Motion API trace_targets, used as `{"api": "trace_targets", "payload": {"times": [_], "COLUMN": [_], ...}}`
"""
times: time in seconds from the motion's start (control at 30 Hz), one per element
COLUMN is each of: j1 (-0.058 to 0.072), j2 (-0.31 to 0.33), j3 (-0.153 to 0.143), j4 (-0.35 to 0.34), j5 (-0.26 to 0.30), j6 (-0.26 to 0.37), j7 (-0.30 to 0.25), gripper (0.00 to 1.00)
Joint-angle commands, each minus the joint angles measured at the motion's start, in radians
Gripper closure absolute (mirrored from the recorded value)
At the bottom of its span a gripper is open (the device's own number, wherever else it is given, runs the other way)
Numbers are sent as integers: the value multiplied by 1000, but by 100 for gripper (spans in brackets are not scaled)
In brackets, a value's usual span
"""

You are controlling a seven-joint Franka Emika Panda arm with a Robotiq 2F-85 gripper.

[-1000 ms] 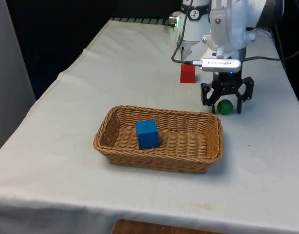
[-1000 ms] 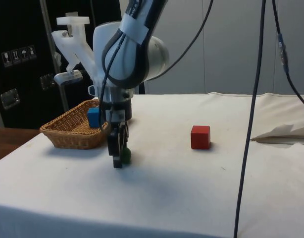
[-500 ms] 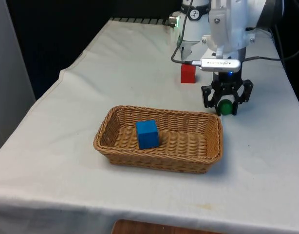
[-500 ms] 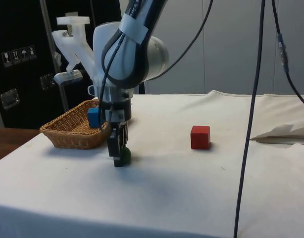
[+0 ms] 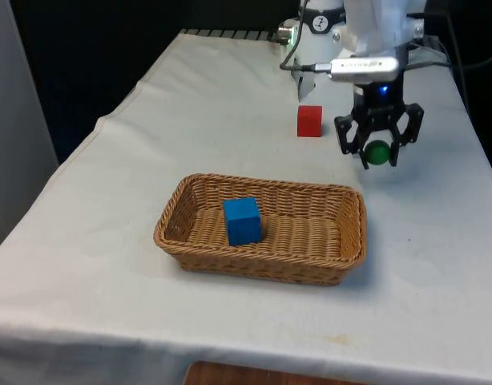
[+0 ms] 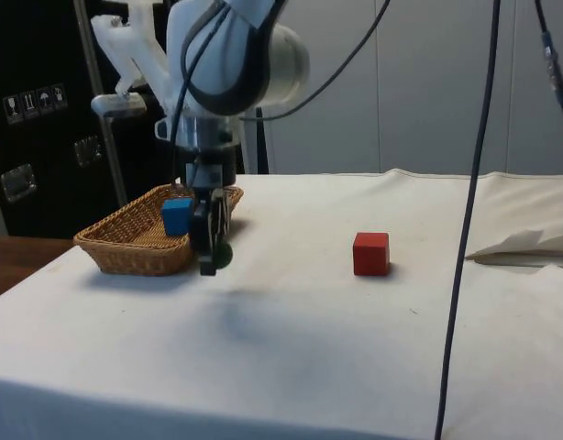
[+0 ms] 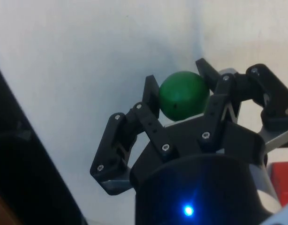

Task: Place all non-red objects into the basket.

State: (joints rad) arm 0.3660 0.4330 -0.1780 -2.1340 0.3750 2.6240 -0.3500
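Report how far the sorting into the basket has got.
Done: the blue cube already sits inside the basket. In hand: the end effector is shut on the green ball and holds it above the cloth, beside the basket's far corner on the front view's right, not yet over it. Left: carry the ball over the basket and release it. The red cube stays on the table, as it should.

A cube [image 5: 243, 220] lies in the basket [image 5: 342, 261]; another block [image 5: 309, 121] sits behind it.
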Motion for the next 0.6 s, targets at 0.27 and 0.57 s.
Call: {"api": "trace_targets", "payload": {"times": [0.27,0.57], "j1": [-7,-16], "j2": [-55,-88], "j3": [-2,-13], "j4": [4,33], "j5": [4,-1], "j6": [-44,-94], "j7": [-4,-7], "gripper": [100,100]}}
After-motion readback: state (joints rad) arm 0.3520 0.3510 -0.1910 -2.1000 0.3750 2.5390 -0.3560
